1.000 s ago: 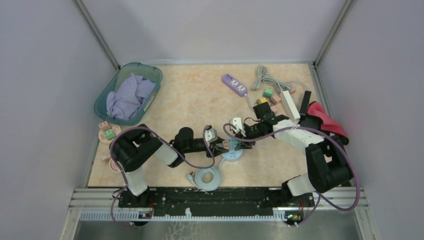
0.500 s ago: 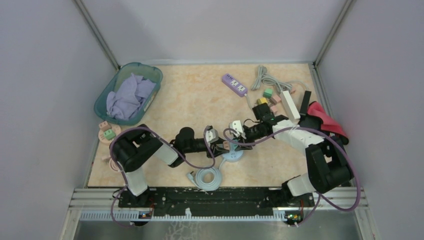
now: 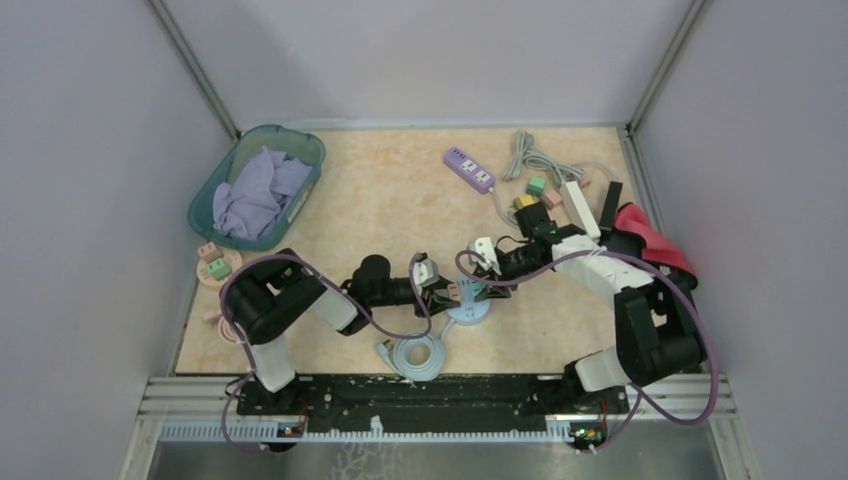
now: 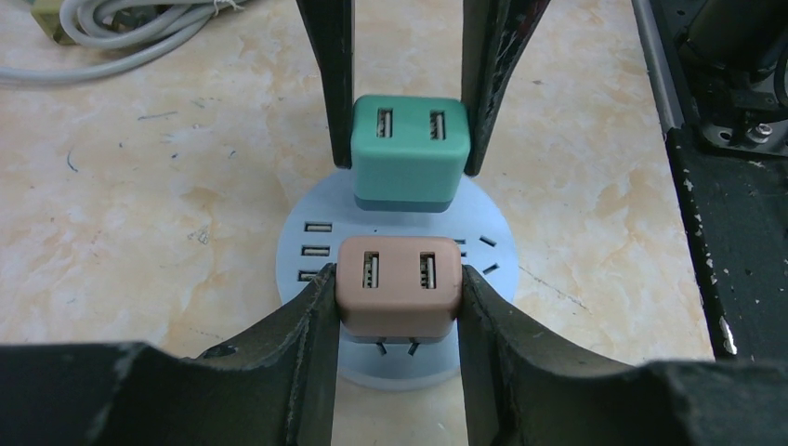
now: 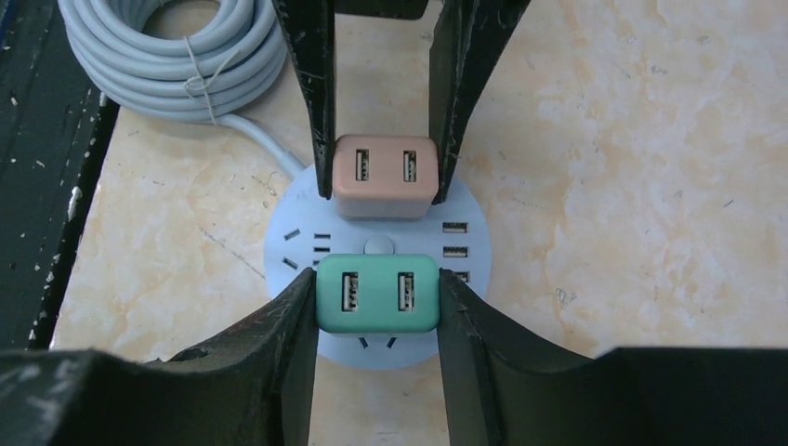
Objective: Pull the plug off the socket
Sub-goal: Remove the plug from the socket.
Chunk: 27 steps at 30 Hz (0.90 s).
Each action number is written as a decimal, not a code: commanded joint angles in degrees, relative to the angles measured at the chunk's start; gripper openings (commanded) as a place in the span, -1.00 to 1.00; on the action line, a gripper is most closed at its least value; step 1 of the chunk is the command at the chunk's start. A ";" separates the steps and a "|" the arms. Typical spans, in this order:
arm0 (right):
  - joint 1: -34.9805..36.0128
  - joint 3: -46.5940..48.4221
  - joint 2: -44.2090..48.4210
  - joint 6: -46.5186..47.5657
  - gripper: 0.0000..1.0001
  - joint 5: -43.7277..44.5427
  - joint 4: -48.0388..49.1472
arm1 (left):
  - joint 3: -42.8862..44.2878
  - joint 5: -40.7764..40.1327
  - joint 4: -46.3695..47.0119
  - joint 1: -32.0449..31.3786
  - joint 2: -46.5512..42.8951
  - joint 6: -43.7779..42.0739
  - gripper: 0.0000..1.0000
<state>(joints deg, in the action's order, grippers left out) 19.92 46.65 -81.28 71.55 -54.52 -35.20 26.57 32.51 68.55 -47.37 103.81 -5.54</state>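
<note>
A pink plug [image 4: 400, 283] is seen standing on, and a green plug [image 4: 409, 149] held just above, the round socket [image 4: 302, 251], a pale blue disc lying low and centre in the top view, just above its coiled cable [image 5: 167, 56].

The pink plug is clamped between the fingers of the left gripper [image 4: 398, 290], which is closed to the plug's width. The green plug is held the same way by the right gripper [image 5: 376, 299], whose fingers are pressed against its two sides. Whether the pink plug is fully seated cannot be told, as the prongs are hidden under the body.

The step in hand is judged to be the pull: both plugs are secured, and the green one is clear of the socket.

A straight pull away from the disc's face, along the prongs, is called for. Since the disc lies loose on the surface [image 3: 380, 200], one plug would best be kept pressed down while the other is drawn out, or the socket may be lifted with it.
</note>
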 commanded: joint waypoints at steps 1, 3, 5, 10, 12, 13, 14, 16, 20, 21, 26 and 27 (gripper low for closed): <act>0.04 2.63 3.28 5.99 -1.00 -11.68 -3.24 | -0.10 -2.10 -5.94 0.27 1.95 -0.45 -0.99; 1.72 1.89 3.63 4.69 -1.00 -11.75 -1.47 | -0.03 -2.09 -5.96 0.27 2.01 -0.47 -1.00; 3.49 1.61 3.95 1.54 -1.00 -11.18 1.37 | 0.11 -2.01 -6.16 0.28 1.94 -0.41 -1.00; 4.10 3.15 4.00 -1.52 -1.00 -10.76 1.85 | -0.24 -2.26 -6.67 0.30 1.45 -0.60 -0.99; 3.16 3.97 4.19 -1.25 -1.00 -10.69 0.68 | -0.13 -2.29 -6.81 0.27 1.42 -0.68 -0.99; 2.49 4.30 4.32 -0.91 -1.00 -11.11 -0.21 | -0.04 -2.29 -6.89 0.29 1.43 -0.60 -0.99; 1.54 4.77 4.43 -0.62 -1.00 -11.61 -1.34 | 0.02 -2.36 -6.98 0.27 1.47 -0.62 -0.99; -0.22 5.78 4.84 -0.21 -1.00 -12.56 -2.89 | 0.16 -2.28 -7.09 0.31 1.47 -0.49 -0.99; -2.95 6.69 6.19 -0.90 -1.00 -13.60 -3.87 | 0.33 -2.22 -7.33 0.27 1.31 -0.26 -0.99; -3.61 6.74 6.52 -1.47 -1.00 -13.92 -3.58 | 0.39 -2.25 -7.40 0.28 1.23 -0.19 -0.99; -7.30 6.34 7.82 -7.64 -1.00 -15.78 0.37 | 0.42 -2.20 -7.84 0.29 0.83 -0.12 -0.99; -8.05 6.14 7.93 -9.32 -1.00 -16.13 1.63 | 0.42 -2.26 -7.86 0.25 0.79 -0.09 -0.99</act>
<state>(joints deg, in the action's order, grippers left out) 14.33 50.74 -75.70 67.59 -65.34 -37.93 27.20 32.05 67.09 -47.46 103.88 -5.58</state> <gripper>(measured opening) 0.433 0.488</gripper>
